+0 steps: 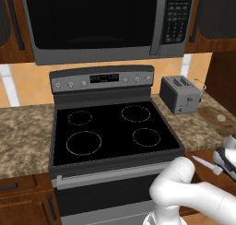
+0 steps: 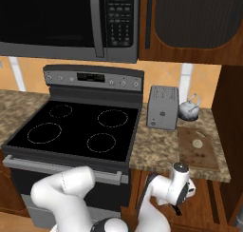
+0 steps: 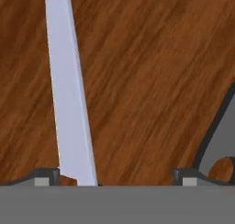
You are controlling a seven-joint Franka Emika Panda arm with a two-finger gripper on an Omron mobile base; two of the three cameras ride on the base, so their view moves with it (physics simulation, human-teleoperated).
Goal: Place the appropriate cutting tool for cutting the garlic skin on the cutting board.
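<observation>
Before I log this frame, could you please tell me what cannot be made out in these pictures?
- Slim knife with shiny silver blade, hand view: black handle cut off by the bottom edge.
- Gripper, hand view: jaws stand apart beside the blade; any contact falls below the frame.
- Small pale cream garlic bulb on the flat dark-brown wooden cutting board, right base view: too small for detail.
- Board's far end, left base view: cut off by the right edge.

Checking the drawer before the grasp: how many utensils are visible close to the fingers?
2: a slim shiny silver knife blade, lying on brown wood, beside one dark finger tip, and a grey utensil with a hole by the other. Others may be hidden.
</observation>
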